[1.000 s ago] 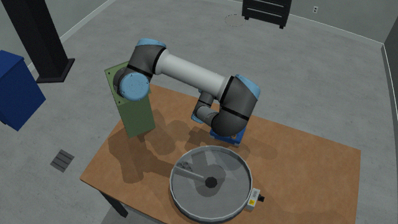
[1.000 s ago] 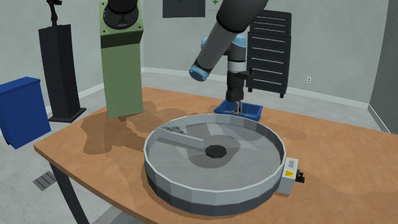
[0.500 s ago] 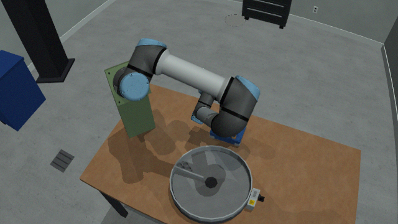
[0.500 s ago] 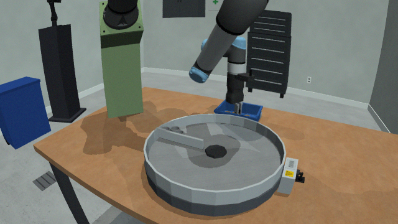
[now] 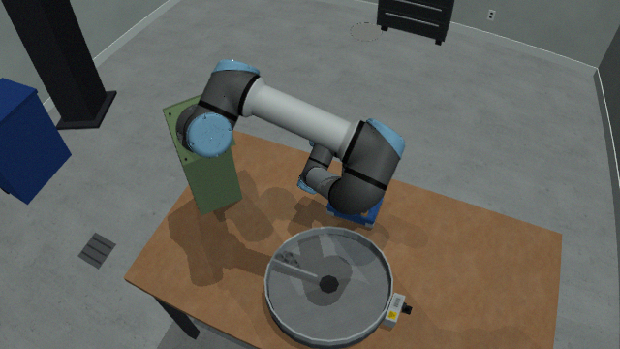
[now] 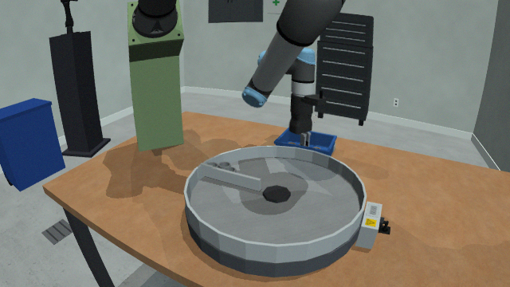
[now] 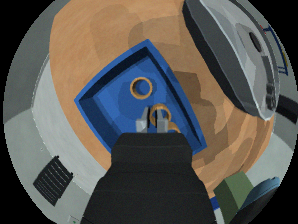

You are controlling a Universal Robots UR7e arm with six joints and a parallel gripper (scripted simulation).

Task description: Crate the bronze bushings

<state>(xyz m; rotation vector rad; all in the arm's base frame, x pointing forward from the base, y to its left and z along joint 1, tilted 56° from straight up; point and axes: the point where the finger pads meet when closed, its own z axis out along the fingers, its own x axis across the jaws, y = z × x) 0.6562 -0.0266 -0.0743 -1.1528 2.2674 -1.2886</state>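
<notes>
Gripper (image 6: 305,139) (image 7: 152,113) prob. on bushing (image 7: 160,105), @ crate (image 5: 338,213) (image 6: 331,147) (image 7: 114,61)

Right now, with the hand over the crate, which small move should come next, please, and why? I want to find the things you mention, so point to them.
Probably ease down slightly, then open the hand (image 6: 305,143) (image 7: 152,113): its fingers seem to pinch a bronze bushing (image 7: 168,110) by the wall, already inside the crate (image 5: 356,219) (image 6: 334,147) (image 7: 110,105).

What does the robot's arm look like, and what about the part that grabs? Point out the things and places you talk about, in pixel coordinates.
The arm (image 5: 298,115) (image 6: 315,20) has a light grey tube and dark grey, rounded joints. Black rings go around it, and its end caps are light blue. The gripper (image 6: 305,139) (image 7: 152,113) has a black body and two small, pale grey metal fingers.
</notes>
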